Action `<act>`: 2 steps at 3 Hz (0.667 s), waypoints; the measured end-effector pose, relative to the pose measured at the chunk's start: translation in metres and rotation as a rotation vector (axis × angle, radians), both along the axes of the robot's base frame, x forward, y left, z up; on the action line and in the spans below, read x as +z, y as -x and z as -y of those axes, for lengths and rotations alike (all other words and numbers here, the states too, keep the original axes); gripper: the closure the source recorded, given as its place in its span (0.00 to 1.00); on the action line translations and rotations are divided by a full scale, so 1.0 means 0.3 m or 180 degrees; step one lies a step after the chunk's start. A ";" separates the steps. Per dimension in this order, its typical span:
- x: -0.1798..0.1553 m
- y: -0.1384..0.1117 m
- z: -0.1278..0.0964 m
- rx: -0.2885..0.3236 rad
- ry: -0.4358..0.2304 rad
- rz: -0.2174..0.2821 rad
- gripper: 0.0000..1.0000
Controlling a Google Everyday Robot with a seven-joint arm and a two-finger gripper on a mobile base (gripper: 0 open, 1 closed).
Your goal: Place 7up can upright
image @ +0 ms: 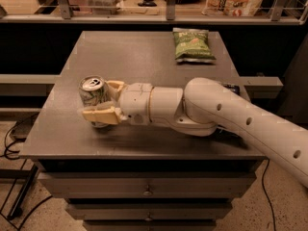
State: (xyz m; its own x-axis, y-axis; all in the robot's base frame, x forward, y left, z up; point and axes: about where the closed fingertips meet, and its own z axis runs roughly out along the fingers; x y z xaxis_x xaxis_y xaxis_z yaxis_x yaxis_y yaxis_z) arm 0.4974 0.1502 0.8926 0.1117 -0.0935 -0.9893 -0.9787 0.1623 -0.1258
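The 7up can (93, 94) is a small silvery can with a silver pull-tab top. It stands nearly upright at the front left of the grey table (139, 61), its base at the surface. My gripper (103, 101) reaches in from the right on a white arm. Its tan fingers (101, 115) sit on either side of the can and are open.
A green chip bag (192, 44) lies at the back right of the table. A dark small object (232, 87) lies behind my arm near the right edge. Shelves with goods stand behind the table. Drawers run below the front edge.
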 end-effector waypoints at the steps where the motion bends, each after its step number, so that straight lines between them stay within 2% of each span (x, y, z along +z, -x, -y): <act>1: -0.009 0.012 -0.013 0.0006 0.0013 -0.0031 0.00; 2: -0.010 0.023 -0.017 0.0001 0.0030 -0.0038 0.00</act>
